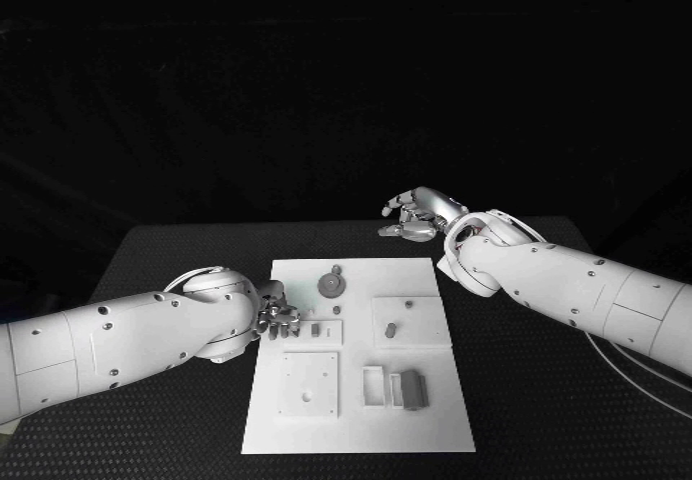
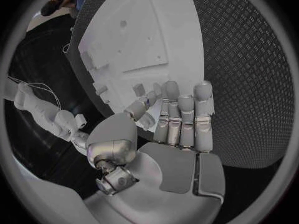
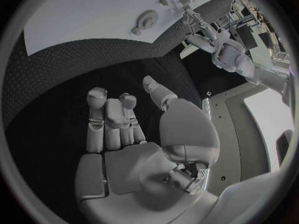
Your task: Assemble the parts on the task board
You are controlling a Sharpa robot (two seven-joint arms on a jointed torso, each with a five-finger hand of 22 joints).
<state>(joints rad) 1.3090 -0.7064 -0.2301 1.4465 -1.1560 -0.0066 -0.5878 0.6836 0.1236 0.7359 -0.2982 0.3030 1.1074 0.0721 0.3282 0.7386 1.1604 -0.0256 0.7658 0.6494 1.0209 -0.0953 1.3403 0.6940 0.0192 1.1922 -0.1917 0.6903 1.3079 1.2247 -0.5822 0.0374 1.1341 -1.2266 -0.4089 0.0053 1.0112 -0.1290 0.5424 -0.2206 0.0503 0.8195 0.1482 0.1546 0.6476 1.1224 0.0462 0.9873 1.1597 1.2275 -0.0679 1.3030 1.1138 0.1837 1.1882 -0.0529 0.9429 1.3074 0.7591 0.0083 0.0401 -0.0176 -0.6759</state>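
Observation:
The white task board (image 1: 361, 440) lies in the middle of the black table, also seen in the left wrist view (image 2: 149, 15) and the right wrist view (image 3: 81, 15). A round grey gear (image 1: 333, 286) (image 3: 147, 19) lies near its far edge. Small grey parts sit on raised square plates: one (image 1: 389, 327) on the right plate, one (image 1: 315, 328) by the left edge. A grey block (image 1: 415, 390) lies beside white blocks near the front. My left hand (image 1: 277, 319) (image 2: 181, 119) hovers at the board's left edge, fingers curled, most likely holding something small. My right hand (image 1: 415, 217) (image 3: 118, 119) hangs beyond the far right corner, empty.
A large square plate (image 1: 310, 383) with small holes takes up the board's front left. Bare black table (image 1: 188, 250) surrounds the board on all sides. My right forearm (image 1: 577, 285) crosses above the table's right side.

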